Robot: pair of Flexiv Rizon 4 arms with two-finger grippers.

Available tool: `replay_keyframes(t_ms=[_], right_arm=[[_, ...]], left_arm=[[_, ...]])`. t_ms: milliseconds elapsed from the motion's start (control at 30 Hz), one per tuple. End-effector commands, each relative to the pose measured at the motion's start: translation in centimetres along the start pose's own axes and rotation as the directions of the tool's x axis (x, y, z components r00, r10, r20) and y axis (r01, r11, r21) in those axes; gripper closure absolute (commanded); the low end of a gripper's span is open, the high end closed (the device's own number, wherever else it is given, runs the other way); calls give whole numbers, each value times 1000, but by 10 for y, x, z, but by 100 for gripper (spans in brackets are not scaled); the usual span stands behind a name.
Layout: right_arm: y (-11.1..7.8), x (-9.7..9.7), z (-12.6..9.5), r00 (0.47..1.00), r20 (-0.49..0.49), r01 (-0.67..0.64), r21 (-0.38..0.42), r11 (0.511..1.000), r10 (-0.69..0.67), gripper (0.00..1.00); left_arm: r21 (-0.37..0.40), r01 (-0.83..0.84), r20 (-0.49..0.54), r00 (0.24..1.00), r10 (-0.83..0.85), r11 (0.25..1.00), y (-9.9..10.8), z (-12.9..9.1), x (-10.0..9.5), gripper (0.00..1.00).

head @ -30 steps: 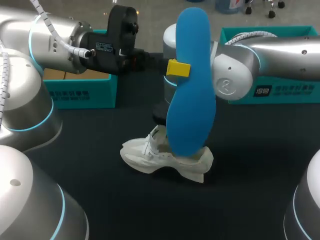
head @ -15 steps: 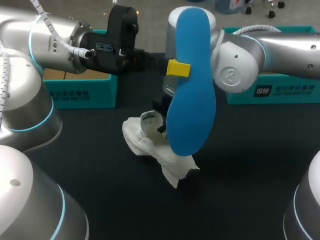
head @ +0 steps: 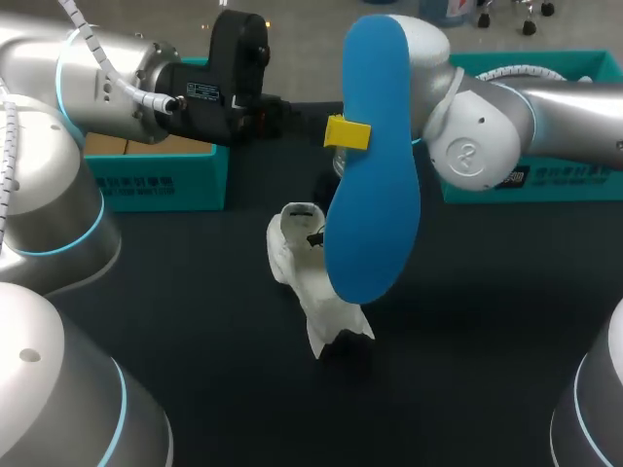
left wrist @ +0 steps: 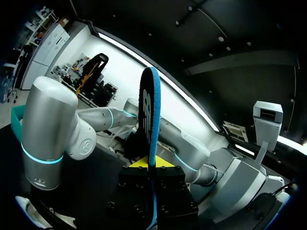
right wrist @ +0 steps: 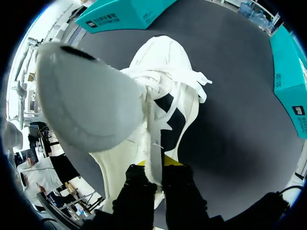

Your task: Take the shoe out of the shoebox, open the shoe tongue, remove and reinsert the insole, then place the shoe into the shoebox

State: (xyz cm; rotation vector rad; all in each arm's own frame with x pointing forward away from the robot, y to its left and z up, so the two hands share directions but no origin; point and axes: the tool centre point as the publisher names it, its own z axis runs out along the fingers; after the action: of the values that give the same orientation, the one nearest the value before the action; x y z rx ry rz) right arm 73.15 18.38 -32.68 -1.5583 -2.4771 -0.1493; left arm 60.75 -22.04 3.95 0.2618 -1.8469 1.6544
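Observation:
A blue insole (head: 371, 175) stands upright on edge above the table's middle, with my left gripper (head: 348, 133) shut on its edge. In the left wrist view the insole (left wrist: 152, 120) shows edge-on between the yellow tips of that gripper (left wrist: 152, 165). Below and behind the insole, the white shoe (head: 304, 277) is tilted, its opening facing up. My right arm (head: 472, 146) comes in behind the insole, which hides its gripper in the head view. In the right wrist view my right gripper (right wrist: 154, 167) is shut on the side wall of the shoe (right wrist: 168, 81).
One teal shoebox (head: 161, 180) stands at the back left under my left arm. Another teal box (head: 565, 170) stands at the back right behind my right arm. The black table (head: 487, 331) lies in front of the shoe.
My right arm has swung the shoe round: it lay side-on with the toe to the left, and now points toward the table's back. The left arm and insole have stayed still.

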Motion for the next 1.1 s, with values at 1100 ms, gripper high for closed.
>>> replay_keyframes(t_ms=[1100], right_arm=[[-2, -37, 48, 975, -116, -210, -185, 960, 191, 100]], left_arm=[[0, -1, 1, 1000, 1, 1000, 0, 1, 0, 100]])
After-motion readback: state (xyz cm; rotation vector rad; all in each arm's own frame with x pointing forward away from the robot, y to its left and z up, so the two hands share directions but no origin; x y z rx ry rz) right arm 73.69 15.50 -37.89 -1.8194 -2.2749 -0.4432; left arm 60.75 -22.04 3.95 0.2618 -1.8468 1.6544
